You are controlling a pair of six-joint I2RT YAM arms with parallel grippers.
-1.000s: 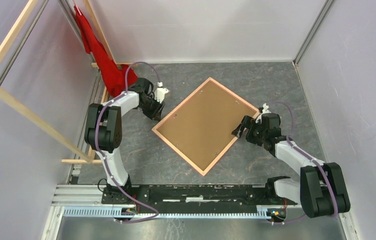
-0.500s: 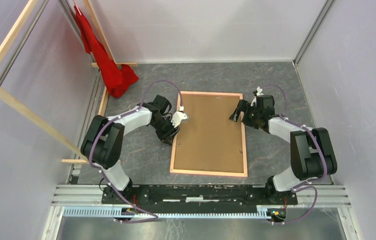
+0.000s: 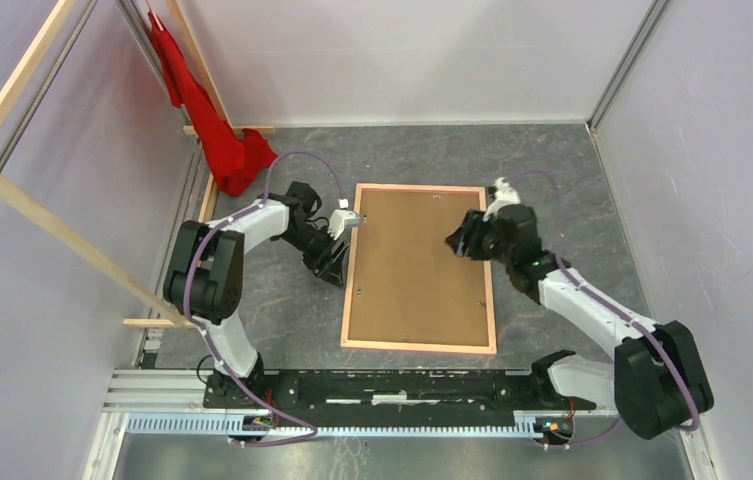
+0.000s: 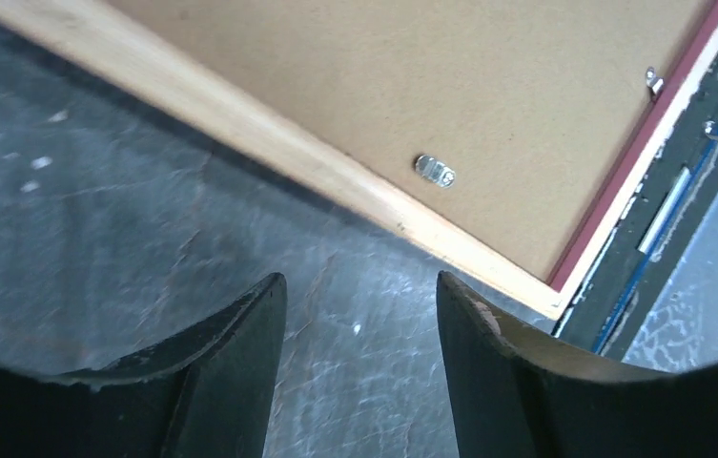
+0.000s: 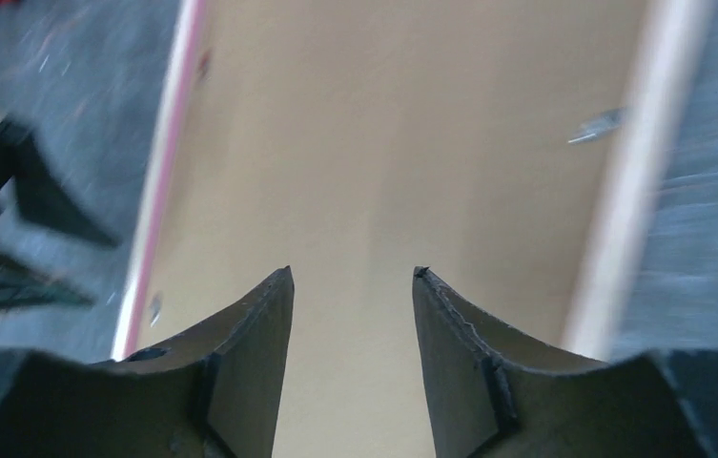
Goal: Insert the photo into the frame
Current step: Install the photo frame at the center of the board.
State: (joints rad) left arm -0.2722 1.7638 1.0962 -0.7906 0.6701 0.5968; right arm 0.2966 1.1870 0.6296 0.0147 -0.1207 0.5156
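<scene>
The frame [image 3: 350,290] lies face down on the table, its pale wood-tan back up, with a brown backing board [image 3: 417,270] inside its rails. The photo is hidden. My left gripper [image 3: 333,272] is open and empty, low over the bare table just left of the frame's left rail. In the left wrist view the gripper [image 4: 359,281] points at the table, with the rail [image 4: 269,143] and a metal clip [image 4: 436,172] ahead. My right gripper [image 3: 458,240] is open and empty over the board's upper right part. The right wrist view shows the gripper [image 5: 353,274] above the board [image 5: 383,143].
A red cloth [image 3: 217,135] hangs at the back left beside a wooden stand [image 3: 42,215]. Grey walls close in the table on three sides. The arms' black base rail [image 3: 402,385] runs along the near edge.
The frame has turned from a diamond pose to square with the table edges. My right gripper moved from the lower right rail to over the board. My left gripper stays beside the left rail.
</scene>
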